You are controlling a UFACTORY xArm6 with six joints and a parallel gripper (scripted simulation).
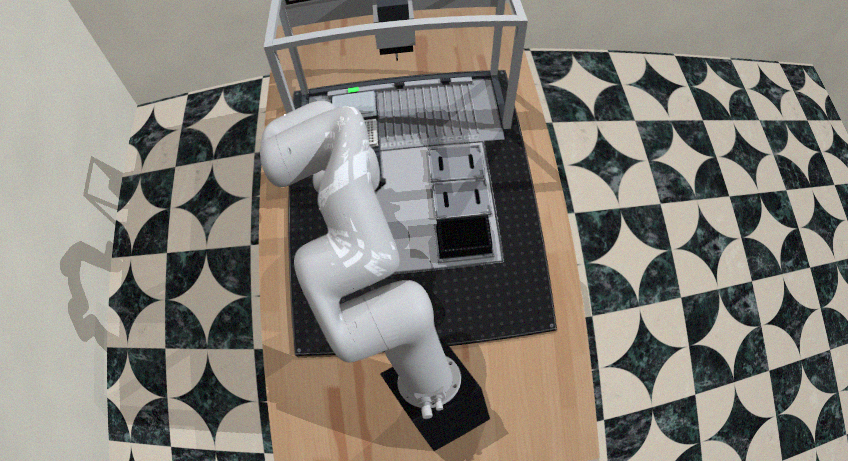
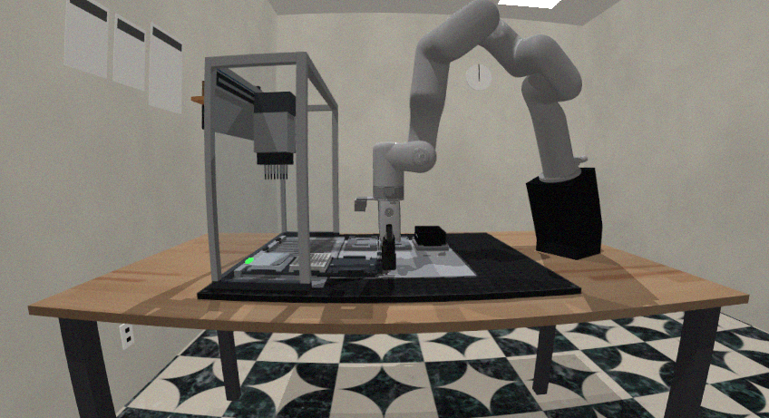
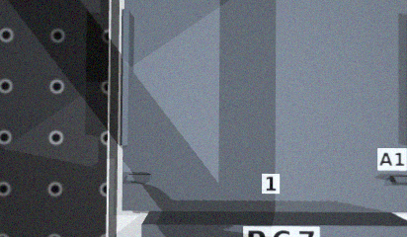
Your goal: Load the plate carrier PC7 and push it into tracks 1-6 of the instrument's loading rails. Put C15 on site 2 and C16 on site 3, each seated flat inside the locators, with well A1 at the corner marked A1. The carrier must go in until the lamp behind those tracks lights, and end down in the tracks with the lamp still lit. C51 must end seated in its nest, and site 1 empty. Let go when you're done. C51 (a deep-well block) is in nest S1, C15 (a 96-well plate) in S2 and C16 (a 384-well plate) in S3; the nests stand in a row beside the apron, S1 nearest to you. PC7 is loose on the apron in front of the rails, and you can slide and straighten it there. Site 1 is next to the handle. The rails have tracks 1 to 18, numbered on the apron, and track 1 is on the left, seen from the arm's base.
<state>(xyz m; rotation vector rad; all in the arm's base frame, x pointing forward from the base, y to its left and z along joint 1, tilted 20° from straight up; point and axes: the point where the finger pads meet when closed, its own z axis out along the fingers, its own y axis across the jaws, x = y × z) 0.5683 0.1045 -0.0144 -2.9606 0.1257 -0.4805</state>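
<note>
The plate carrier PC7 (image 1: 365, 118) lies in the leftmost tracks of the rails, and a green lamp (image 1: 353, 89) glows behind it. A pale plate (image 1: 354, 104) sits on its far site. A finely gridded plate (image 1: 371, 133) sits in front of that, half hidden by my arm. In the wrist view site 1 (image 3: 270, 99) is bare, with the labels 1 (image 3: 270, 184), A1 (image 3: 391, 159) and PC7 (image 3: 281, 232). My gripper (image 2: 387, 257) points straight down at the carrier's near end, open, with nothing seen between the fingers. The black block C51 (image 1: 464, 237) sits in the nearest nest.
The two farther nests (image 1: 457, 162) (image 1: 461, 198) stand empty beside the apron. The instrument frame (image 1: 392, 28) with its pipetting head (image 2: 274, 139) stands over the rails. The perforated black mat (image 3: 42, 123) lies left of the carrier.
</note>
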